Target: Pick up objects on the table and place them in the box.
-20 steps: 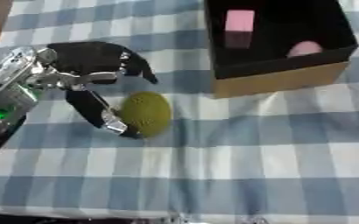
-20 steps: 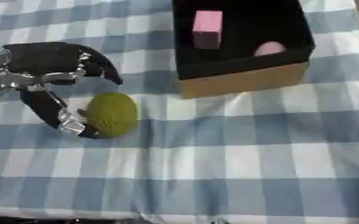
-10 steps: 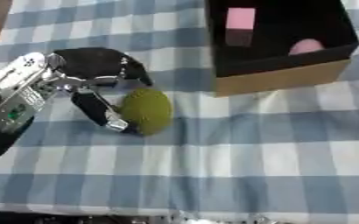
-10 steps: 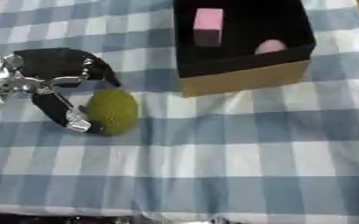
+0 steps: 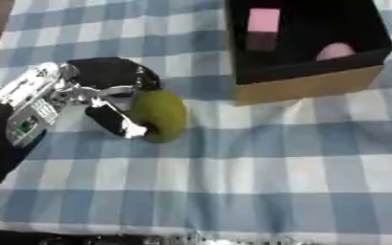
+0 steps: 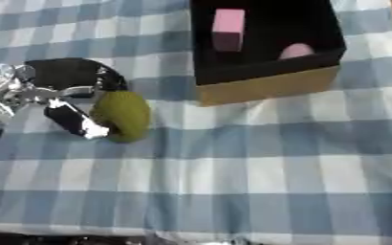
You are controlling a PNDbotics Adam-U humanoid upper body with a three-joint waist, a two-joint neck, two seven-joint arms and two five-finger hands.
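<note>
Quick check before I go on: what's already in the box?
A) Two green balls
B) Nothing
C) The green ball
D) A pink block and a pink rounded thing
D: inside the box lie a pink block and a pink rounded thing, while the green ball is on the cloth in the left hand.
</note>
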